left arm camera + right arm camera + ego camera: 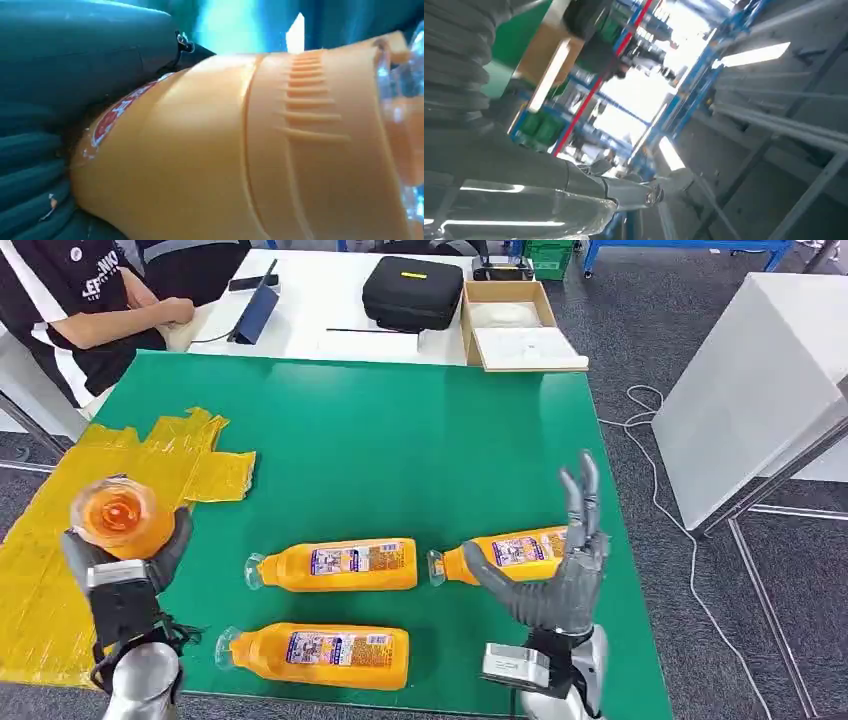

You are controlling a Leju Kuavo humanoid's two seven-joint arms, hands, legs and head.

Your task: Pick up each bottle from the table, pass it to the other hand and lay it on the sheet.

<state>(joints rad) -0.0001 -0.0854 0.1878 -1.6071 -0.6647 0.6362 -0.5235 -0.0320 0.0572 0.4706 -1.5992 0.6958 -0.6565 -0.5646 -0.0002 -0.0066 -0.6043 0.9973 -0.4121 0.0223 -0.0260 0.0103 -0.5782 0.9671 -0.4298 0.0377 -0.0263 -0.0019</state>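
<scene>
Left hand (125,570) grips an orange bottle (120,515) upright above the yellow sheet's (60,540) near edge; the laying step looks due. Right hand (560,570) hovers empty, fingers wide, beside the table's (400,440) rightmost lying bottle (505,550). Two more bottles wait.

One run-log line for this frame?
left hand: holds orange bottle | right hand: open, raised | yellow sheet: no bottle | three bottles on green table
</scene>
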